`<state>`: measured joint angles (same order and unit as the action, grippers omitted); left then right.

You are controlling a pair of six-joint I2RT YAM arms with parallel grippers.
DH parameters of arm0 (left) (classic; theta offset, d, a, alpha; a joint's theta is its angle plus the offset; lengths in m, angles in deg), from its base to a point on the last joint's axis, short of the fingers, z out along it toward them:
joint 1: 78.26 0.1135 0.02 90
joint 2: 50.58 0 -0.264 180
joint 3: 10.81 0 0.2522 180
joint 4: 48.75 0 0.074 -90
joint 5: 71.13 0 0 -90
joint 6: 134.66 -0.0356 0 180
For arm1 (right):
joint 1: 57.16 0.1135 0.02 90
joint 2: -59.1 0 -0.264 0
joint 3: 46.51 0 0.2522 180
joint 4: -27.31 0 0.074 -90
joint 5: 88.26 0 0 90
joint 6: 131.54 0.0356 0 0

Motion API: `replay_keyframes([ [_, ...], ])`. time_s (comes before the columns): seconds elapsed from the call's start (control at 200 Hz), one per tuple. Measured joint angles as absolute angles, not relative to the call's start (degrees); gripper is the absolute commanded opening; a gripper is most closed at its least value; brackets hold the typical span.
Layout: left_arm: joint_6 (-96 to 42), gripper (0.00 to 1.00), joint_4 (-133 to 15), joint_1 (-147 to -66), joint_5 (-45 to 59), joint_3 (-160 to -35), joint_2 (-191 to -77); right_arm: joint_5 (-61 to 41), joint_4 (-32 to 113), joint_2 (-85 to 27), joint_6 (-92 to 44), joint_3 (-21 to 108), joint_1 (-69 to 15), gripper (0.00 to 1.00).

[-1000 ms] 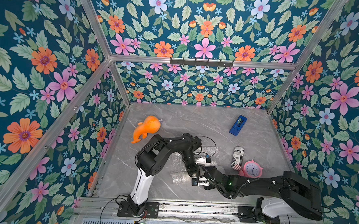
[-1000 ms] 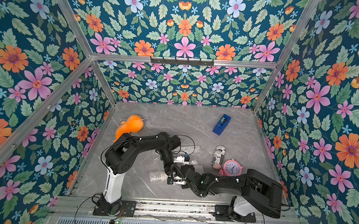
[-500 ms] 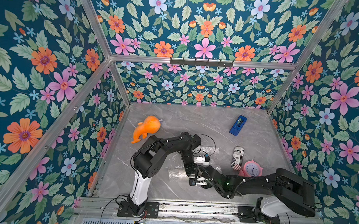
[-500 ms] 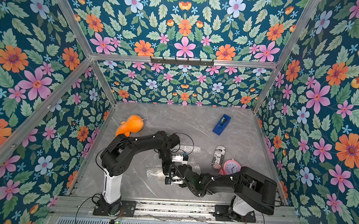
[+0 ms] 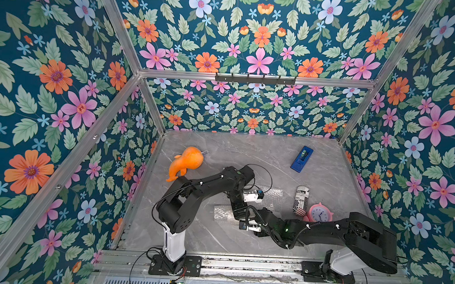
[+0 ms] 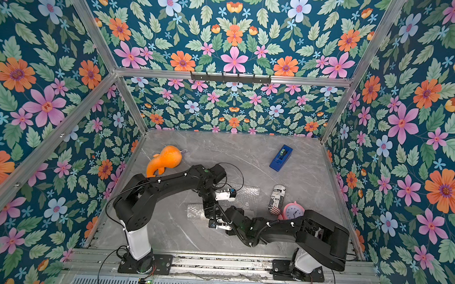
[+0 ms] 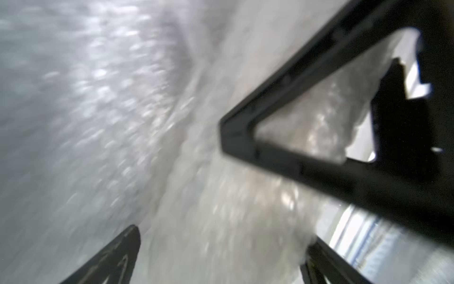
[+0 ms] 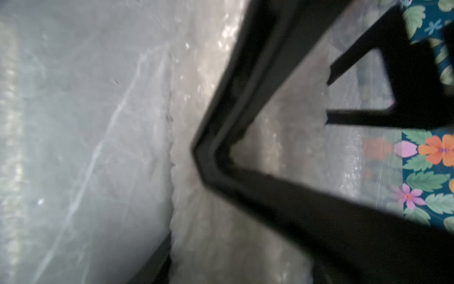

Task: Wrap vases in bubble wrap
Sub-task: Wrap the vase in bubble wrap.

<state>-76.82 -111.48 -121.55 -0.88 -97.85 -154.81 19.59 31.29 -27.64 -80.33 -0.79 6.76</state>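
Left side first: the left gripper [image 7: 224, 233] is standing wide, its fingers straddling the roll without clamping, so it is holding nothing. Between them the vase [image 7: 245, 211] is lying on its side at mid-table, towards the front, its off-white body showing blurred through the bubble wrap [image 5: 224, 212]. The wrap is curling over the vase, and a flat tail of it is lying on the far side. The right gripper [image 5: 237, 217] is sitting on the same spot, arm stretching in from the right. Its jaws are looking part-way in around the roll, but we cannot tell whether they are pinching it. We are judging the step as rolling the vase into the sheet. To do it well, one gripper should be pinning the loose film edge while the other is turning the roll towards the flat tail. That means film taut, light force, since the film looks slippery and the ribbed cylinder will likely roll off line. The fingers of both arms are crowding each other, so a clash is the risk. Now surface and room, left to right: an orange plush toy [image 5: 186, 163] is lying far left and well apart. A printed can [image 5: 301, 200] and a pink alarm clock [image 5: 320, 213] are sitting side by side to the right of the wrap. A blue tape dispenser [image 5: 301, 159] is lying further back. The tabletop [image 5: 233, 153] is grey marble-look, and the walls [image 5: 50, 90] are showing a floral print. A metal frame [image 5: 176, 74] is carrying a hook rail [image 5: 255, 80] at the back.
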Motion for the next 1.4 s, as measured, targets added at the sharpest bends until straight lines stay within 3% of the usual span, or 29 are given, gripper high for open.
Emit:
replay_keyframes([
  [0.225, -73.81, 0.99, -101.45, -117.49, 8.04, -94.59, -146.83, 19.72, 32.97, -27.46, -79.1, -0.3, 6.43, 0.5],
  [0.535, -70.53, 0.99, -75.98, -114.49, 32.34, -79.99, -127.0, 10.17, 39.88, -26.37, -78.8, 2.54, 0.62, 0.5],
  [0.73, -76.01, 0.84, -63.18, -114.51, 31.97, -69.22, -112.47, 0.31, 47.77, -27.31, -79.15, 7.04, -5.41, 0.5],
  [1.155, -94.35, 0.87, -61.56, -137.81, 31.23, -53.59, -96.16, -18.27, 65.19, -36.95, -85.25, 19.85, -16.06, 0.51],
  [1.4, -94.37, 0.88, -63.94, -146.49, 32.45, -50.68, -102.94, -23.38, 72.89, -41.95, -88.55, 26.03, -18.59, 0.5],
])
